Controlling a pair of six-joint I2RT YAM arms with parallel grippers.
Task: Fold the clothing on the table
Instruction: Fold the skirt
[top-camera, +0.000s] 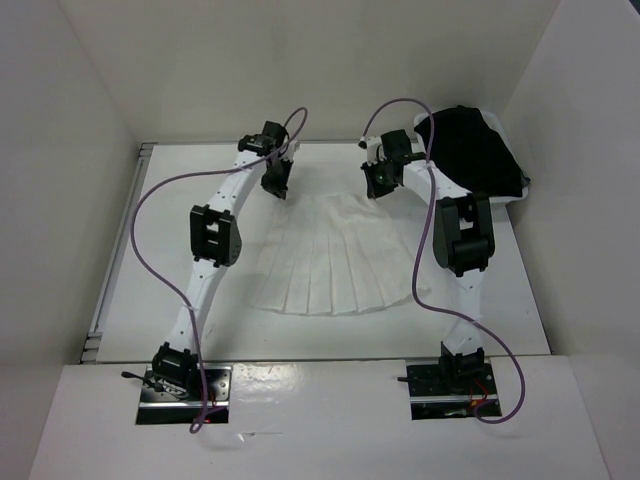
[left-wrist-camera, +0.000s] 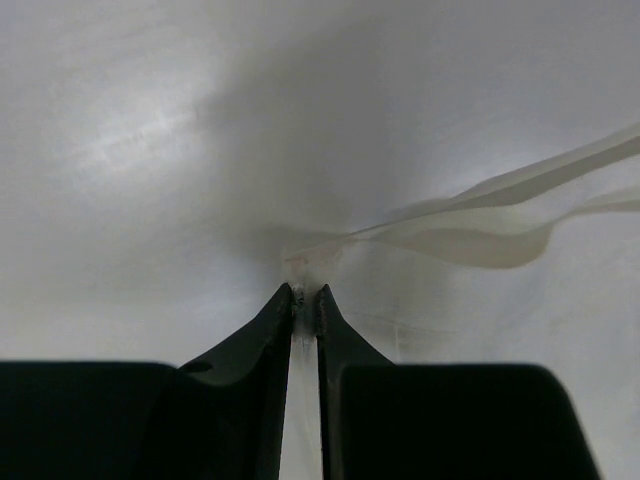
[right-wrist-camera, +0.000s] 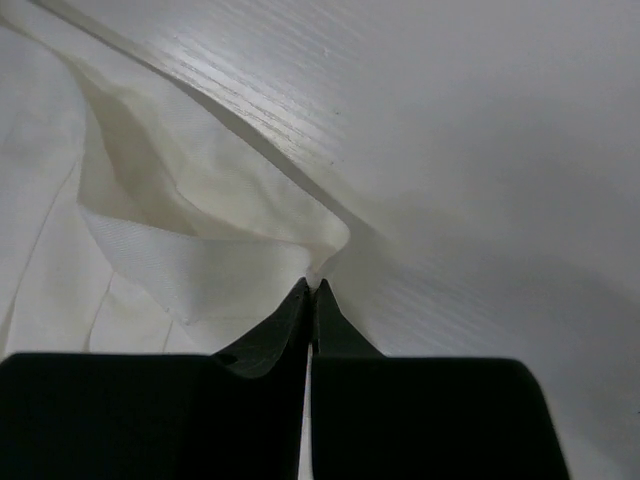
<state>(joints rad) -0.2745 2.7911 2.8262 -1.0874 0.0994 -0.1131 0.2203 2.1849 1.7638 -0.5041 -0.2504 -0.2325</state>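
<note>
Skirt (top-camera: 330, 258) lies spread on the table (top-camera: 170, 290) between the two arms, narrow waistband at the far side and flared hem toward the arm bases, its pleats running front to back. The left gripper (top-camera: 276, 188) is at the waistband's left corner; in the left wrist view its fingers (left-wrist-camera: 288, 312) are pinched almost together on a thin edge of the skirt, and the band trails off to the right, lifted a little off the table with a shadow under it. The right gripper (top-camera: 376, 188) is at the waistband's right corner; in the right wrist view its fingers (right-wrist-camera: 298, 300) are fully closed on a folded corner of the fabric, which puckers up just beyond the tips. A black garment (top-camera: 470, 150) sits heaped at the far right corner, apart from the skirt.
</note>
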